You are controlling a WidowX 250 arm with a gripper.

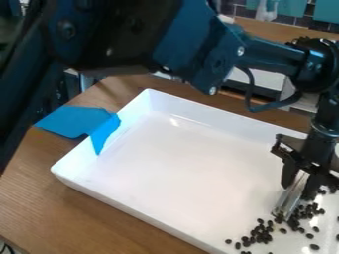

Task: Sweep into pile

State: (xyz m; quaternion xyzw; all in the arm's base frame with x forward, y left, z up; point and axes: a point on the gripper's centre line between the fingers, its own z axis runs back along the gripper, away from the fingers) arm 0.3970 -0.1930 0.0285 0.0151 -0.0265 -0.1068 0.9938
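Pinches shiny tool [290, 200] between gripper [299, 191] fingers; slants lengthwise down toward the view's lower left, tip-first at dark beans [263, 231].

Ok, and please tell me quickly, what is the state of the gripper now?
Gripper: closed on a narrow shiny tool, whose lower end is down among the small dark beans.

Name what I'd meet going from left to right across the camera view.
Blue piece lying over the rim of the white tray → leftmost dark bean → black gripper with a shiny strip.
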